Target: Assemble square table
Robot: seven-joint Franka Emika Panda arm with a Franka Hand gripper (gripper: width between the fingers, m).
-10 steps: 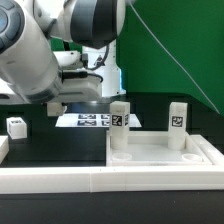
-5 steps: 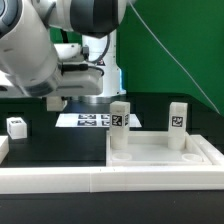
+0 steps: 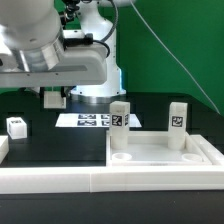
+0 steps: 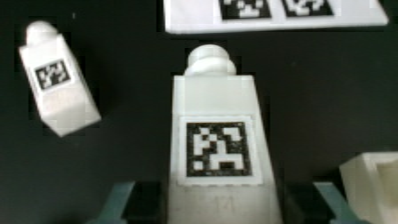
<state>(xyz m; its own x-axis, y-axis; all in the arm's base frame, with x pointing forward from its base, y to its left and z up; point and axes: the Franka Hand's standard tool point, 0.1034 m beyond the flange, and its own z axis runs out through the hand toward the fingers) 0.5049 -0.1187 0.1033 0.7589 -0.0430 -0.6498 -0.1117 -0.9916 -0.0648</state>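
Jaws of gripper (image 4: 224, 203) closed on leg block (image 4: 219, 130), holding it above black table (image 4: 125, 150). Tabletop slab (image 3: 160, 152) at exterior view's right, carrying upright legs (image 3: 120, 125). Leg block judged light, rigid, smooth plastic: pinch flat sides mid-body, clear of peg tip.

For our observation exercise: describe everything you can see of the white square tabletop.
The tabletop is a white, plastic-looking square slab lying flat on the black table, at the exterior view's right, just behind the long white rail. Round recessed holes show near its front corners. One tagged leg and a second leg stand upright on its rear corners.
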